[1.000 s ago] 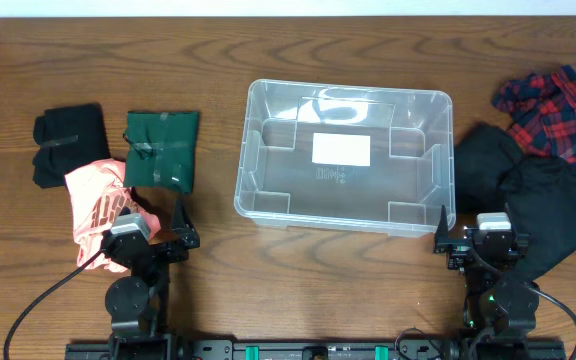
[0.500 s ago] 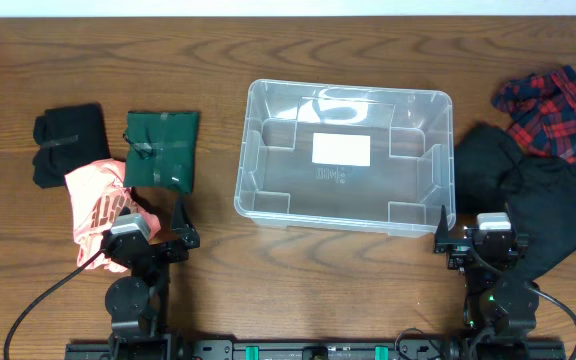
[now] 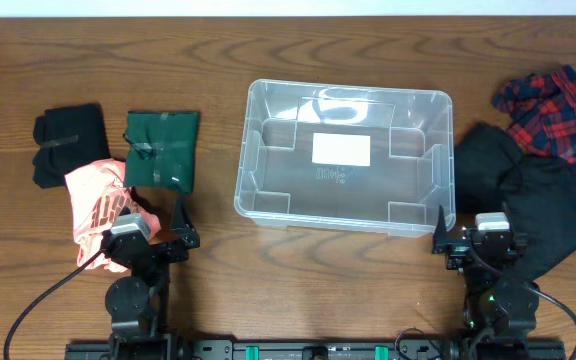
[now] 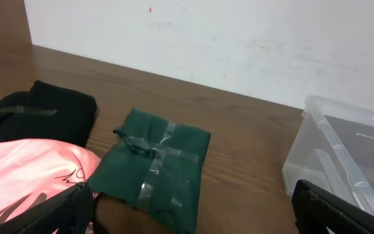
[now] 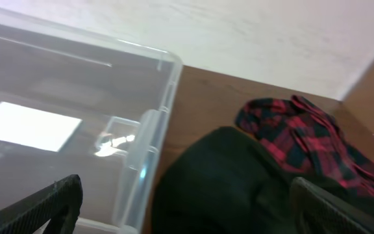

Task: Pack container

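One container (image 3: 246, 150), five garments (image 3: 162, 150) (three left, two right); left gripper (image 4: 190, 195), right gripper (image 5: 184, 188) apart

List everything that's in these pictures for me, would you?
container: 1, clear plastic, table centre, white label on its base
green bundle: 1, dark green, taped, left of the container
black bundle: 1, black, far left
pink garment: 1, pink, front left
black garment: 1, black, right of the container
plaid shirt: 1, red and dark check, far right
table: 1, brown wood, under everything
left hand: 1, black, open, front left
right hand: 1, black, open, front right
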You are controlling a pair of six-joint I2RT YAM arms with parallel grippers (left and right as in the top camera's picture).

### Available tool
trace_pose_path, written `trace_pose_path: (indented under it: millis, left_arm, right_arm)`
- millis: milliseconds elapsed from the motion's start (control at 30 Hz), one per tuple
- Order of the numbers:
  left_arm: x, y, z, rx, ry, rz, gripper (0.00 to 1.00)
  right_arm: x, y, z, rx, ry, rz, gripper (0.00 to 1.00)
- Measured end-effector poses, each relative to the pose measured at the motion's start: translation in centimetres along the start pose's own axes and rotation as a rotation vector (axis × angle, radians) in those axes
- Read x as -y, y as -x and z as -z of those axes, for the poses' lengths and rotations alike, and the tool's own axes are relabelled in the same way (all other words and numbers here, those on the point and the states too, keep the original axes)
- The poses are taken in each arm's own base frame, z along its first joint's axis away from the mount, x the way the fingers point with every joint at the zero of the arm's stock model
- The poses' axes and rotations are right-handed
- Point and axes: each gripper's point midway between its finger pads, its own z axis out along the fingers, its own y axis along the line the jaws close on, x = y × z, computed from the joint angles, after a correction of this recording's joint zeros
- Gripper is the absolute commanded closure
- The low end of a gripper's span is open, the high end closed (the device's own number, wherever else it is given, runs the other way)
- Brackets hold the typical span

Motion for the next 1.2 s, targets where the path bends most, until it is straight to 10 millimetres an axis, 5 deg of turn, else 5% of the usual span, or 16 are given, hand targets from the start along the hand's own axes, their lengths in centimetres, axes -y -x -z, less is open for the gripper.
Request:
trace_pose_path:
  millis: [300, 400, 533, 633, 767, 1067, 1200]
  left_arm:
    - [0.0, -0.3, 0.6, -0.065, 0.012, 0.023, 0.02]
    - [0.1, 0.5, 1.3, -0.113, 0.023, 0.035, 0.02]
    - [0.9, 4.2, 2.5, -0.152, 0.034, 0.048, 0.02]
    - [1.4, 5.9, 2.5, -0.232, 0.052, 0.046, 0.02]
    - [1.2, 5.1, 1.5, -0.437, 0.104, 0.038, 0.02]
    - [1.4, 3.5, 0.1, -0.805, 0.170, 0.031, 0.02]
    - [1.5, 3.3, -0.4, -0.856, 0.177, 0.033, 0.02]
  right_arm:
    - [-0.1, 1.3, 0.2, 0.033, 0.017, -0.117, 0.01]
    - [0.6, 3.9, 0.9, 0.062, 0.001, -0.132, 0.01]
    - [1.7, 8.6, 1.6, 0.069, -0.014, -0.141, 0.01]
    - [2.0, 10.4, 0.8, -0.003, -0.012, -0.138, 0.01]
    - [1.8, 10.0, -2.3, -0.221, 0.011, -0.125, 0.01]
    - [0.0, 5.9, -8.5, -0.769, 0.134, -0.089, 0.01]
    - [1.3, 6.3, -11.5, -0.798, 0.069, -0.121, 0.37]
